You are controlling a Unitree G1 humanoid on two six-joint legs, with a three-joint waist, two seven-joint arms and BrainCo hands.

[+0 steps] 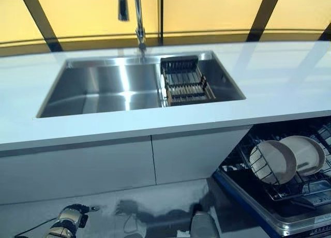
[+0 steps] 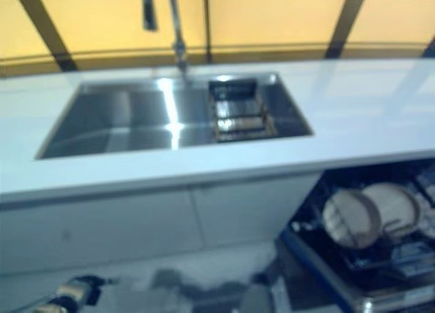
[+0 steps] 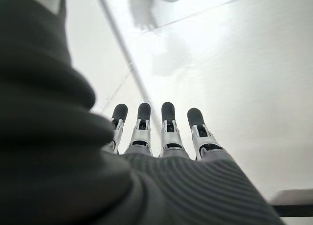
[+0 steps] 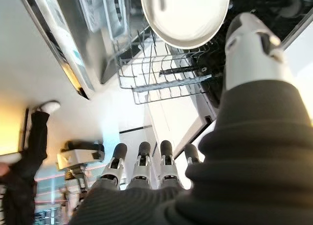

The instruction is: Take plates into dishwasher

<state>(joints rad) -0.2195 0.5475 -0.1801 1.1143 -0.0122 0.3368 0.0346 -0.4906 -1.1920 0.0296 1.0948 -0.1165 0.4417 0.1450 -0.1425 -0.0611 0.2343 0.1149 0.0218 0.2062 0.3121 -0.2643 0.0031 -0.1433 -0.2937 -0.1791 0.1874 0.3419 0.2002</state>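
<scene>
Countertop (image 1: pixel 269 88), left robot hand (image 3: pixel 161 137) hanging, fingers straight

You see two plates (image 2: pixel 370 214) standing in the open dishwasher rack (image 2: pixel 380 258), right of the sink (image 2: pixel 115 126).

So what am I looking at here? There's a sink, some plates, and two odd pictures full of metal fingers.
These are four cameras on a humanoid robot loading a dishwasher. The two wide pictures come from its head, looking down at a white counter with a steel sink, a small drain rack inside it and a tap behind. Lower right, the open dishwasher has two plates standing on edge in its rack.

The other two pictures come from cameras on the wrists. The left hand hangs low by the floor, fingers straight, holding nothing. The right hand is also open and empty; its camera sees the dishwasher rack and a plate past its fingers.
</scene>
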